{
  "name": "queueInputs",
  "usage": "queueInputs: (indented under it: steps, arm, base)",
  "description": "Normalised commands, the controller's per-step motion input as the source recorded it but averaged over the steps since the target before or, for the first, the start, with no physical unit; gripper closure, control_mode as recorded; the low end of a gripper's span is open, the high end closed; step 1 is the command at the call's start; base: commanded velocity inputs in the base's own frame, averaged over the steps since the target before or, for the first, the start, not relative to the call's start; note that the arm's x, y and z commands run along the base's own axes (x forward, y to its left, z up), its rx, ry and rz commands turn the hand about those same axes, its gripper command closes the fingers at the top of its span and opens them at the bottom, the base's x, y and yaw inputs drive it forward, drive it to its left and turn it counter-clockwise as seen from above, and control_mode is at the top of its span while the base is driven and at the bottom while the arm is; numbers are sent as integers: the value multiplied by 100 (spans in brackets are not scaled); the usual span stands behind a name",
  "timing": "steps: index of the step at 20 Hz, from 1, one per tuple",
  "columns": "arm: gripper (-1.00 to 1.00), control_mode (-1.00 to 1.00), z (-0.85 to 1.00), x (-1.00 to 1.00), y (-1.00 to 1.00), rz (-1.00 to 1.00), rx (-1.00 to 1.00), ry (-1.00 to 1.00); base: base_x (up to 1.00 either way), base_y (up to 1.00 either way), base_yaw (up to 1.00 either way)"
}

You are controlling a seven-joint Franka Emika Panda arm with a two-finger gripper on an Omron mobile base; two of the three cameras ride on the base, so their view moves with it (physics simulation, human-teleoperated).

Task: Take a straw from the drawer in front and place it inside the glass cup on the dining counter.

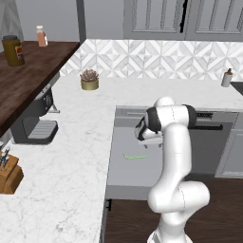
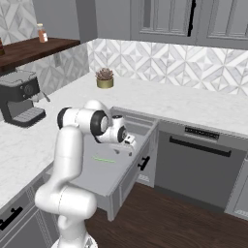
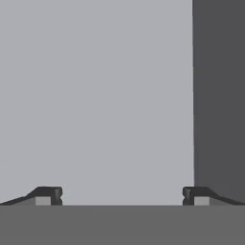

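Nearest the base, the white arm rises and bends forward over the pulled-out drawer (image 1: 124, 182); the drawer stands open from the cabinet run, its flat grey floor bare but for one item; on that floor lies the straw (image 1: 135, 157), flat on its side, a thin light-green line; in the left base view its long axis runs nearly level across the picture, left to right, with a slight kink at its left end; in the right base view the same straw (image 2: 103, 159) runs across the drawer floor, tilted a little downward toward the right; which end carries the bent tip is too small to tell for sure; above and just beyond the straw hangs the gripper (image 2: 130, 142), clear of it and touching nothing; the hand view shows the gripper (image 3: 122, 196) with its two dark tips spread wide apart, nothing between them, looking at plain grey drawer floor with a darker band down the right side; beyond the drawer the white marble counter (image 1: 71, 142) runs back to the patterned wall; a small potted plant (image 1: 89, 79) sits on it near that wall; a coffee machine (image 2: 20, 102) stands on the counter to the left.
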Motion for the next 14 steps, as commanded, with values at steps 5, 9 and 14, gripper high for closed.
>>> queueInputs:
  steps: [5, 9, 14]
  arm:
    - [-100, -100, 1, 0, -96, 0, -5, -1]
    - [-100, -100, 14, 0, -95, 0, -4, -6]
    - [-100, -100, 40, -27, 23, 18, 2, -2]
  base:
    - [0, 0, 0]
    - [0, 0, 0]
    - [0, 0, 0]
